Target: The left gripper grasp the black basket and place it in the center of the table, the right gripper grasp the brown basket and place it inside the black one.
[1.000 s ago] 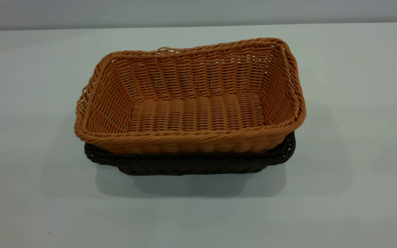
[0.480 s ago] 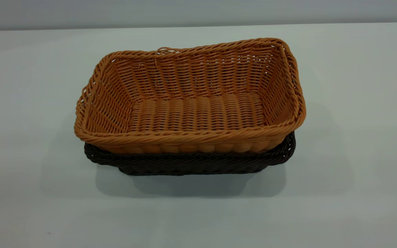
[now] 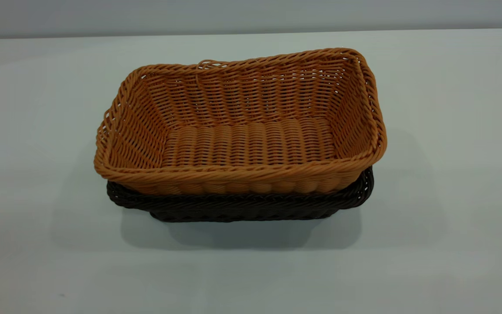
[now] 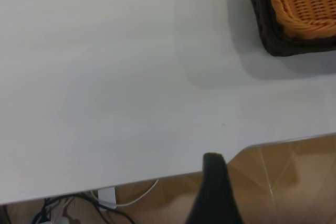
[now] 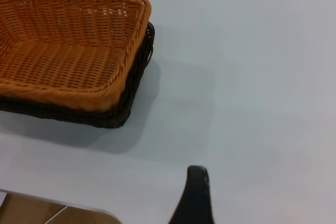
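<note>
Brown basket [image 3: 251, 144] sits nested in the black basket [image 3: 242, 208], mid-tabletop [image 3: 451, 240]. Looks light, stiff, open-weave; I'd pinch the braided rim at three o'clock. My tools hang well clear, grip unreadable.

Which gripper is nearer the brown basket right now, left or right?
Right, probably. The right gripper sits off the brown basket, which looms large in its wrist view. The left gripper hangs by the edge of the table, seeing only one basket corner.
</note>
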